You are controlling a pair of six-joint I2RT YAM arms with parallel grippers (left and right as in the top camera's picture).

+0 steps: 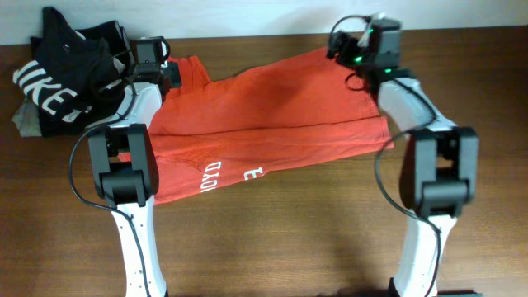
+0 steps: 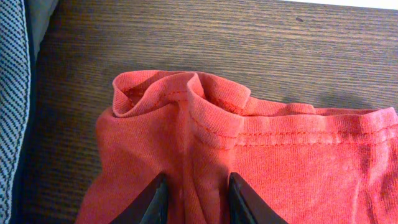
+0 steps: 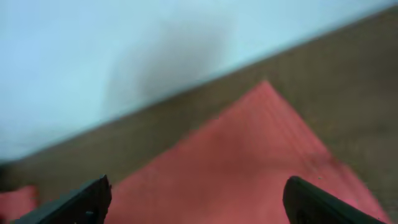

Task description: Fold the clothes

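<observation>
Overhead view of the table [image 1: 289, 247], with the shirt [image 1: 272, 115] lying flat across its centre, long axis running from 8 o'clock to 2 o'clock. A layer edge crosses the shirt lengthwise, and white lettering [image 1: 210, 176] shows on the near part toward 7 o'clock. The left gripper [image 1: 171, 76] sits at the shirt's 10 o'clock corner; its wrist view shows the jaws drawn narrow on a raised ridge of fabric just behind the stitched hem, the cloth filling the gap between the fingers [image 2: 163, 186]. The right gripper [image 1: 338, 48] stands over the shirt's 1 o'clock corner; its wrist view, though blurred, shows the jaws spread wide with nothing between them and the pointed red corner lying on the wood below. A black garment [image 1: 58, 74] with white letters lies at the table's 10 o'clock, just beside the left gripper, with a grey garment [image 1: 25, 124] showing at its 8 o'clock edge
</observation>
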